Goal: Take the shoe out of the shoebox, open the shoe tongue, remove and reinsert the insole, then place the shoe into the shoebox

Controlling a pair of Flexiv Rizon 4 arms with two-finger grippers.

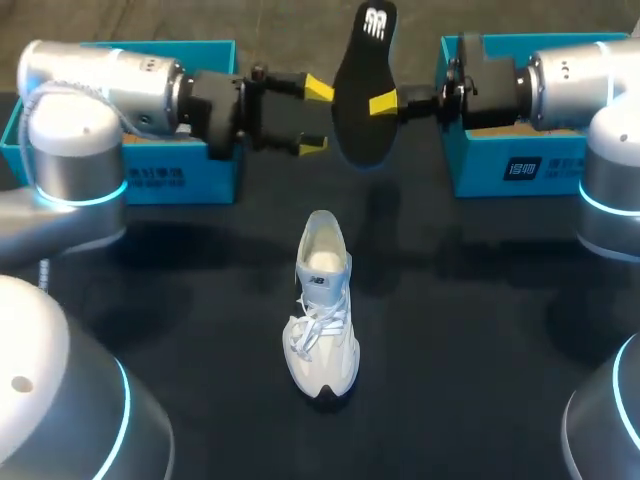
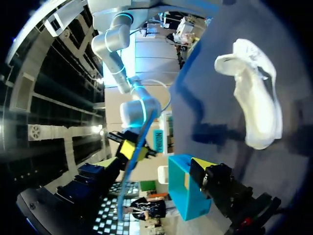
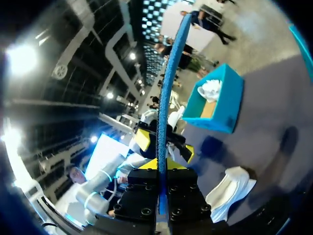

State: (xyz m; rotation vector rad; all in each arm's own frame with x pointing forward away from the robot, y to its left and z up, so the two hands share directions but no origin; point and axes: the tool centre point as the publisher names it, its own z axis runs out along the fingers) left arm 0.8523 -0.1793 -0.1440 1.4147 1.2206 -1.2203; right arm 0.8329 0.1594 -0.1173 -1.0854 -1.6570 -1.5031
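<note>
A black insole (image 1: 360, 70) hangs upright in the air above the table's far middle. My right gripper (image 1: 385, 103) is shut on its edge; in the right wrist view the insole (image 3: 166, 88) rises blue and edge-on from between the yellow tips (image 3: 157, 169). My left gripper (image 1: 316, 117) stands open on the insole's other side, its fingers straddling the edge without touching it. The white shoe (image 1: 322, 310) lies on the dark table below, toe toward me, its mouth open. It also shows as the shoe (image 2: 254, 98) in the left wrist view.
Two blue shoeboxes stand at the back: one (image 1: 170, 175) at the left behind my left arm, the other (image 1: 520, 165) at the right by my right arm. The left box (image 3: 217, 103) holds white paper. Bare black table surrounds the shoe.
</note>
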